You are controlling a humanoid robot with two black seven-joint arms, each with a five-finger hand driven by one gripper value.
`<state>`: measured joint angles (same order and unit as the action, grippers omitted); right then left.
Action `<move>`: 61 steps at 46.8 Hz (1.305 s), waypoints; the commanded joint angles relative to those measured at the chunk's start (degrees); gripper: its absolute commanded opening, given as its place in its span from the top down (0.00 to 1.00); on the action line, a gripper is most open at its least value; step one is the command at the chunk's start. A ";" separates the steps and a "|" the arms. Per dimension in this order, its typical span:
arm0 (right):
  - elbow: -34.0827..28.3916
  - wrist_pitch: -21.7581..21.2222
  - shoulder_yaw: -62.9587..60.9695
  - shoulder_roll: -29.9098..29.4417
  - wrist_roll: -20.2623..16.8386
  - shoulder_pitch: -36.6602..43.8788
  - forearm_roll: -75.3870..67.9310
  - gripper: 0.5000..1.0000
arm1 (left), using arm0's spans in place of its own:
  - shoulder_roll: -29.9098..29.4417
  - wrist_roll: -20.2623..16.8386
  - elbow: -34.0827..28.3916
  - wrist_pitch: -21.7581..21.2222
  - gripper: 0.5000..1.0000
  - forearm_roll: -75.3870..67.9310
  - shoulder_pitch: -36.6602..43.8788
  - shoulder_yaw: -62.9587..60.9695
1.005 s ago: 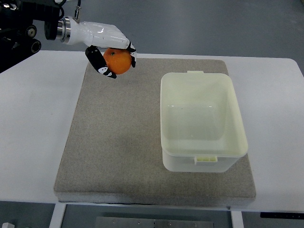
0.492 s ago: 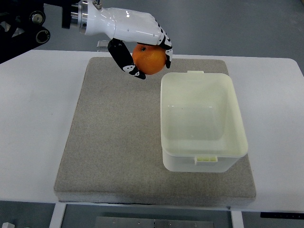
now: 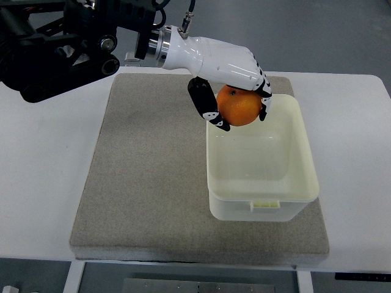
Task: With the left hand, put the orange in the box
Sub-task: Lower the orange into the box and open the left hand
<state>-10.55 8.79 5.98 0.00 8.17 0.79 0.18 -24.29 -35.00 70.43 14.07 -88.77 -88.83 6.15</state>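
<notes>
From the top view, the white surface fills most of the frame, running from the left edge to the right edge, with rounded far corners showing at upper right. Beyond it, along the top of the frame, lies a grey-blue floor, plain and evenly lit. At the bottom edge the surface ends, and a strip of darker floor and a bit of metal framing show beneath it.

A grey felt-like mat lies in the middle of the surface, a large rectangle reaching nearly to the near edge. On the right half of the mat stands a pale cream plastic box, open at the top, with small latch tabs at its far and near rims. Its inside looks bare.

The left arm comes in from the upper left of the frame, a dark tangle of joints and cabling that gives way to a white shell. The left hand hangs over the far left corner of the box. Its fingers are curled down around the orange, black-and-white tips on its right side and the dark thumb pressing its left. The orange is held in the air, clear of the mat, above the box's far rim and partly over the opening.
</notes>
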 commanded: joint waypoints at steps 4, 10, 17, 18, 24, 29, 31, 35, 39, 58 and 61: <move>0.00 0.00 0.00 0.00 0.00 0.00 0.00 0.14 | 0.12 0.00 -0.12 0.08 1.00 -0.09 0.15 -0.09; 0.00 0.00 0.00 0.00 0.00 0.00 0.00 0.14 | 0.64 0.00 -0.47 0.08 1.00 -0.09 0.24 -0.09; 0.00 0.00 0.00 0.00 0.00 0.09 0.00 0.14 | 3.10 0.00 -3.10 -0.01 1.00 -0.26 1.73 -0.26; 0.00 0.00 0.00 0.00 0.00 0.01 0.00 0.14 | 3.54 0.00 -3.45 0.08 1.00 -0.35 1.90 -0.35; 0.00 0.00 0.00 0.00 0.00 0.00 0.00 0.14 | 4.42 0.00 -4.07 0.08 1.00 -0.62 3.13 -0.62; 0.00 0.00 0.00 0.00 0.00 0.00 0.00 0.14 | 4.42 0.00 -4.07 0.08 1.00 -0.62 3.40 -0.27; 0.00 0.00 0.00 0.00 0.00 0.00 0.00 0.14 | 4.42 0.00 -4.07 -0.01 1.00 -0.44 3.49 -0.26; 0.00 0.00 0.00 0.00 0.00 0.00 0.00 0.14 | 4.51 0.00 -4.07 0.08 1.00 0.09 3.49 -0.18; 0.00 0.00 0.00 0.00 0.00 0.00 0.00 0.14 | 4.42 0.00 -4.16 0.08 0.98 0.09 4.19 -0.35; 0.00 0.00 0.00 0.00 0.00 0.00 0.00 0.14 | 4.34 0.00 -4.07 0.17 0.29 0.35 4.54 -0.44; 0.00 0.00 0.00 0.00 0.00 0.00 0.00 0.14 | 4.16 0.00 -4.07 0.17 0.25 0.44 4.63 -0.09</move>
<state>-10.55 8.79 5.98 0.00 8.17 0.80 0.17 -19.95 -35.00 66.35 14.23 -88.44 -84.21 5.61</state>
